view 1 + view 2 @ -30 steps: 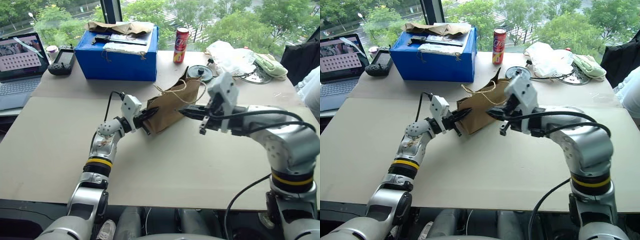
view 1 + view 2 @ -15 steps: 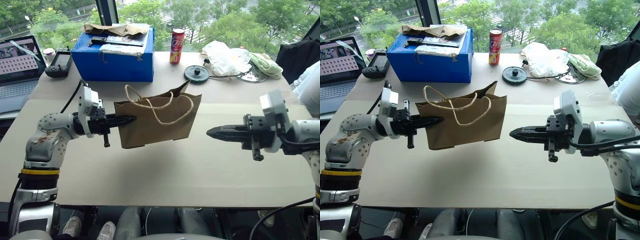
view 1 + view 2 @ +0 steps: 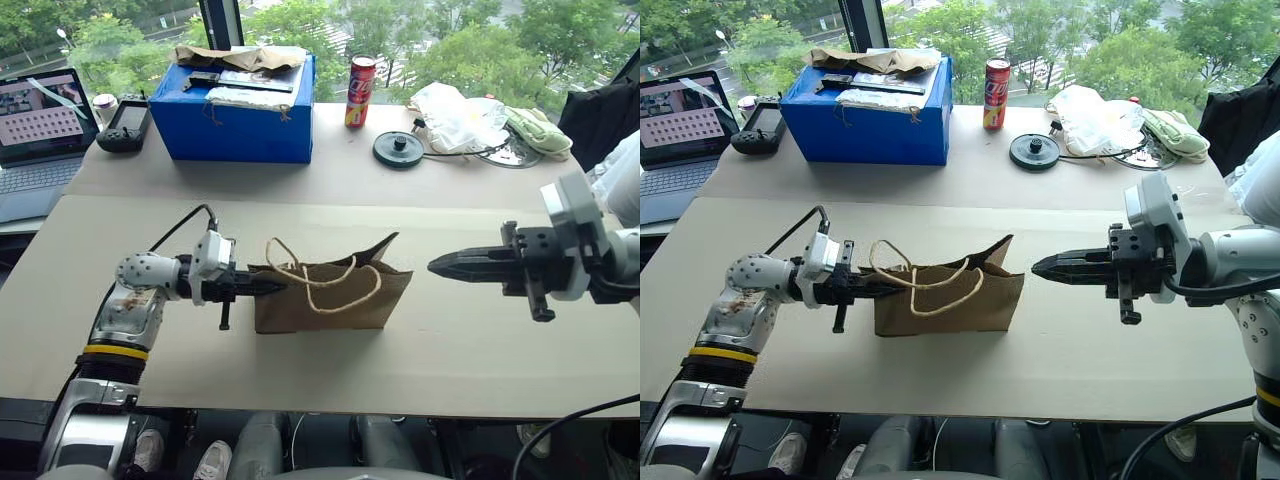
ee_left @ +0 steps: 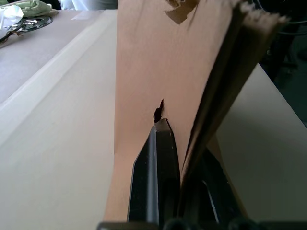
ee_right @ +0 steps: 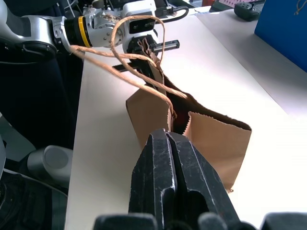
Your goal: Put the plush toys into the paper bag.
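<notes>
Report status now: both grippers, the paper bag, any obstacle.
Left gripper shut on paper bag edge. Right gripper shut, empty, apart from bag. Bag upright on table. Nothing in the way.

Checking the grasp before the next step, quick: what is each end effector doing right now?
Left end effector: shut on the edge of the paper bag.
Right end effector: shut, holding nothing, apart from the bag.

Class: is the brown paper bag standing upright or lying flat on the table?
Upright. The paper bag stands on the table, mouth upward, twine handles drooping over its side, the left gripper shut on its edge.
</notes>
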Motion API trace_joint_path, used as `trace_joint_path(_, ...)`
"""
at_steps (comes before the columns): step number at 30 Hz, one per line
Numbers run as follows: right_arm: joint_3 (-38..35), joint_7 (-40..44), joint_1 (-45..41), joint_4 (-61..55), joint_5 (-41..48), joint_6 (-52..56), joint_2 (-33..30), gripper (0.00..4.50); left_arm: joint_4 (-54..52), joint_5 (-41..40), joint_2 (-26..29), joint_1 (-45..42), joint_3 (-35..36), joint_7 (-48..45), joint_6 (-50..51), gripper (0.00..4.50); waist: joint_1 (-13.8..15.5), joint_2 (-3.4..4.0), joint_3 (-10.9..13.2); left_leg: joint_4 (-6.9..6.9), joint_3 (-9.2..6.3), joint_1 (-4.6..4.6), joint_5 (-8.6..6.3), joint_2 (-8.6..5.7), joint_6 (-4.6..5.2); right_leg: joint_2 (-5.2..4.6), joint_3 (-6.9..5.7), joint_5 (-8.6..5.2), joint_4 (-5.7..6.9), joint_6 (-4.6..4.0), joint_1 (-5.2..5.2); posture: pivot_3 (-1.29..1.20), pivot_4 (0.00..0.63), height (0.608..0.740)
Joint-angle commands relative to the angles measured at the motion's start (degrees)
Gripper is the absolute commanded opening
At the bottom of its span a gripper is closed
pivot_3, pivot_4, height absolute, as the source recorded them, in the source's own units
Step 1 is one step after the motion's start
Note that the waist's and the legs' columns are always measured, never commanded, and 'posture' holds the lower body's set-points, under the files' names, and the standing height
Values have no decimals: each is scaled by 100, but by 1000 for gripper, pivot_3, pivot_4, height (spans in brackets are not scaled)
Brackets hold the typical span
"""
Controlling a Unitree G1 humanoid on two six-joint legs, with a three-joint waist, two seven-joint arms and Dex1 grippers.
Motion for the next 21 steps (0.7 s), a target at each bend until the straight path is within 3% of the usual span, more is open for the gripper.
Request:
trace_joint_path(1,58,37,-148,16,-33,-196,-133,0,266,133,41,-163,-18,-188,-293,23,-1,0,0,0,0,0,0,1,0,-1,1,0,1,0,0,0,150,739)
trace_joint_path(2,94,39,-162,36,-45,-216,-139,0,305,139,59,-197,-5,-194,-287,23,0,0,0,0,0,-1,0,2,0,-1,0,0,1,0,-1,0,150,739)
trace_joint_path(3,137,42,-180,56,-65,-238,-144,0,335,190,89,-238,3,-141,-267,572,-1,0,0,0,-1,0,0,3,0,-1,0,0,2,0,0,0,150,739)
trace_joint_path(4,177,45,-198,77,-89,-262,-147,0,338,199,129,-269,9,-147,-208,741,-1,0,0,0,-1,-1,0,3,0,-1,0,0,2,0,-1,0,150,739)
trace_joint_path(11,349,88,-296,227,-222,-417,-142,0,-179,18,522,-198,135,-181,464,3184,-11,0,0,0,-1,-2,0,4,0,0,-1,0,5,1,-4,0,150,739)
trace_joint_path(15,354,171,-381,347,-230,-498,-174,0,-986,-479,1018,-141,463,-175,1388,4458,-21,0,0,0,-1,-4,0,7,0,0,-1,0,6,1,-7,0,150,739)
trace_joint_path(21,407,231,-434,499,-312,-649,-212,0,-1862,-1636,1958,-420,1121,-93,3396,4458,-54,3,2,-1,-2,-1,0,9,0,1,-2,-2,10,3,-7,0,150,739)
